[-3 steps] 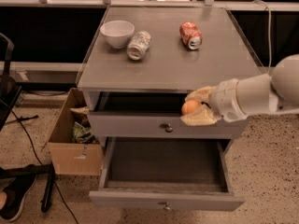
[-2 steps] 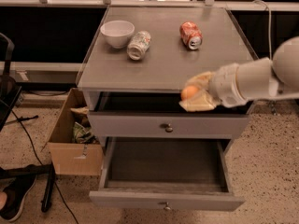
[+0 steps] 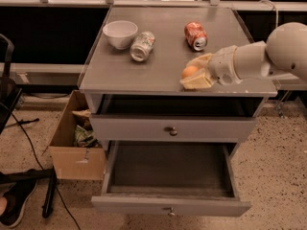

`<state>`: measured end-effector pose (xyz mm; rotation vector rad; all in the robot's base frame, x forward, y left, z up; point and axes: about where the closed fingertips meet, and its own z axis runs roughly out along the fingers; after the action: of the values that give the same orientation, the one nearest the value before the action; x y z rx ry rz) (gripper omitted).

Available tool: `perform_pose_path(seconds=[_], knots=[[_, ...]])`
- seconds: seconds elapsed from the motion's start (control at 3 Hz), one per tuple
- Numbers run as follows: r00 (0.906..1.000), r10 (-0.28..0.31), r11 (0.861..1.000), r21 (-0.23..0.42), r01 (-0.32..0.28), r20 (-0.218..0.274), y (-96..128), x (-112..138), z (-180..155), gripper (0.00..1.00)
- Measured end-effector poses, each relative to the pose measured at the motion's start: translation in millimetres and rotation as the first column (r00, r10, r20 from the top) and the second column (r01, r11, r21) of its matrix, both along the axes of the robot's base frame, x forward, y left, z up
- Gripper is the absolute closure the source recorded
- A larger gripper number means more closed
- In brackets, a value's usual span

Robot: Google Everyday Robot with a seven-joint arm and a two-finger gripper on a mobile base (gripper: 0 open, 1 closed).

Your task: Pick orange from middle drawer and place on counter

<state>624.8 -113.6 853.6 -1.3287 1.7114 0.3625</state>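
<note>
The orange (image 3: pixel 189 72) is small and round, and sits between the pale fingers of my gripper (image 3: pixel 195 74). The gripper is shut on it, low over the front right part of the grey counter (image 3: pixel 158 66). I cannot tell whether the orange touches the surface. My white arm reaches in from the right. The middle drawer (image 3: pixel 168 169) stands pulled out below, its dark floor bare, with a small knob (image 3: pixel 169 212) on its front.
On the counter's back half are a white bowl (image 3: pixel 120 33), a silver can on its side (image 3: pixel 142 45) and a crushed orange-red soda can (image 3: pixel 195 36). A closed knobbed drawer (image 3: pixel 171 128) sits above the open one. A cardboard box (image 3: pixel 72 143) stands on the floor at left.
My gripper has risen with the orange from in front of the closed drawer to over the counter's front right part.
</note>
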Motion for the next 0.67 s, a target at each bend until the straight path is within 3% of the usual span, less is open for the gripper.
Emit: perform_pose_path(seconds=[0.67], knots=[[0.9998,-0.02,0.995,0.095,0.02,-0.002,19,63,-6,1.0]])
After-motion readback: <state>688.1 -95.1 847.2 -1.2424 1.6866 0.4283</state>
